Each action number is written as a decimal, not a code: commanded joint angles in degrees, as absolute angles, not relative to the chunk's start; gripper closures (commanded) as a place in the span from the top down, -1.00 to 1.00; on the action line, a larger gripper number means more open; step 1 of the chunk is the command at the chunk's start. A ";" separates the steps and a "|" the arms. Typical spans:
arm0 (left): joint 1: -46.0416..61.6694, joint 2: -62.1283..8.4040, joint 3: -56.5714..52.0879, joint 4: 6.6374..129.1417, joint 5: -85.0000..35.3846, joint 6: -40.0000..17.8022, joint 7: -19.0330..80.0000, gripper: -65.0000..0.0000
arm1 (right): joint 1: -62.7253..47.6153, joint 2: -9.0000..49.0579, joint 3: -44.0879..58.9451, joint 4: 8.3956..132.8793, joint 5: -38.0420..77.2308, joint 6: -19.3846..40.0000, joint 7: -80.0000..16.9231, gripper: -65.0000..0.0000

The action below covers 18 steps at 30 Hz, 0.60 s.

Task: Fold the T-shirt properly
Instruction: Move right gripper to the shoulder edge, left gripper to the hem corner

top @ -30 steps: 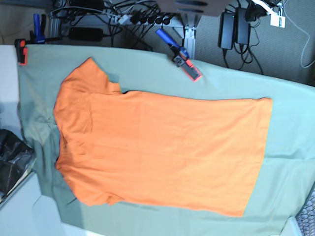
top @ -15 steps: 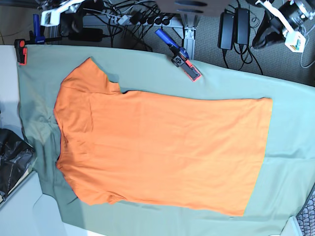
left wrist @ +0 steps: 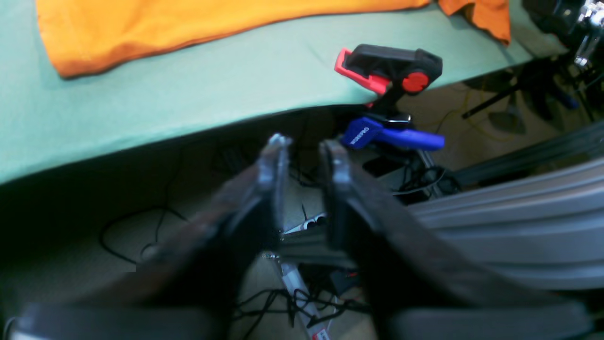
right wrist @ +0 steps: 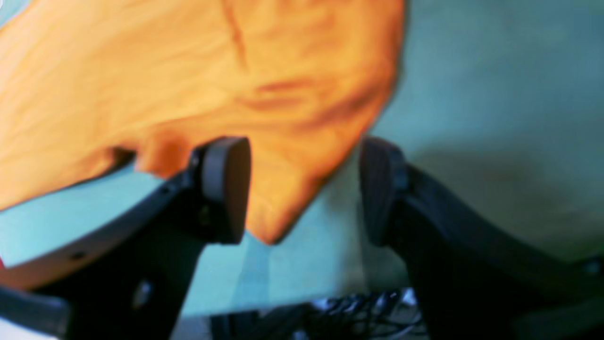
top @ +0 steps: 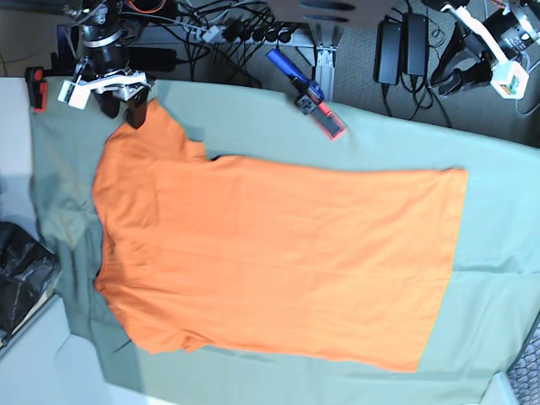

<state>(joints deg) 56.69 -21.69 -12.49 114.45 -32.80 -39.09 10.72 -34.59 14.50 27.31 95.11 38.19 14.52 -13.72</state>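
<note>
Across the near part of the table, the sage-green cloth [top: 498,253] covers the surface from edge to edge, and the plain bright orange short-sleeved T-shirt [top: 278,253] lies flat on it, spread out full length. Its hem faces the right edge of the table and its collar and sleeves face the left edge, as seen from the base camera. One sleeve points to the near edge, the other to the far edge. A dark crumpled object [top: 21,278] sits at the left edge; what it is cannot be told.

At the far left corner, the right gripper [top: 118,99] hangs over the tip of the far sleeve. Its wrist view shows the claw spread wide, with the sleeve point [right wrist: 278,208] lying between the two pads and touching neither.

On the far edge near its middle, a black and red clamp with a blue handle [top: 308,99] grips the cloth. A second red and black clamp [top: 36,87] stands at the far left corner.

Beyond the far right corner, the left gripper [left wrist: 304,146] hangs off the table over cables on the floor. Its claw stands partly spread, a narrow gap showing, with nothing between the fingers.
</note>
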 commanded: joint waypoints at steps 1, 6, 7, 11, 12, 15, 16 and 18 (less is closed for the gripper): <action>57.47 -22.11 -12.84 115.37 -33.67 -40.00 9.72 -0.32 | -34.39 14.37 27.73 94.89 38.87 11.09 -12.69 0.12; 57.47 -22.41 -12.84 115.37 -33.69 -40.00 9.72 -0.32 | -33.50 12.25 27.40 92.14 41.19 13.32 -12.73 0.12; 57.45 -22.41 -12.84 115.37 -33.69 -40.00 9.69 -0.32 | -33.50 12.08 26.98 92.14 41.36 13.54 -12.73 0.12; 56.84 -23.09 -12.91 115.37 -33.69 -40.00 9.54 -0.30 | -32.84 11.07 24.53 92.14 42.02 14.04 -12.73 0.12; 56.40 -23.22 -12.91 115.37 -33.67 -40.00 9.23 -0.30 | -32.47 10.74 23.97 92.14 42.02 14.70 -12.73 0.12; 54.68 -23.38 -13.58 115.35 -33.65 -40.00 9.26 -0.30 | -31.27 9.85 22.31 92.14 41.98 16.49 -12.71 0.12; 53.93 -23.51 -14.00 115.35 -33.67 -40.00 9.28 -0.26 | -30.94 9.52 21.98 92.14 41.74 16.49 -12.73 0.12; 52.51 -23.92 -14.87 115.35 -33.67 -39.44 9.30 -0.10 | -30.72 8.99 21.56 92.18 41.47 16.49 -12.71 0.12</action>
<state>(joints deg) 51.96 -23.24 -14.41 114.43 -32.80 -39.05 10.70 -30.39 8.80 21.58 91.74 41.54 15.62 -11.62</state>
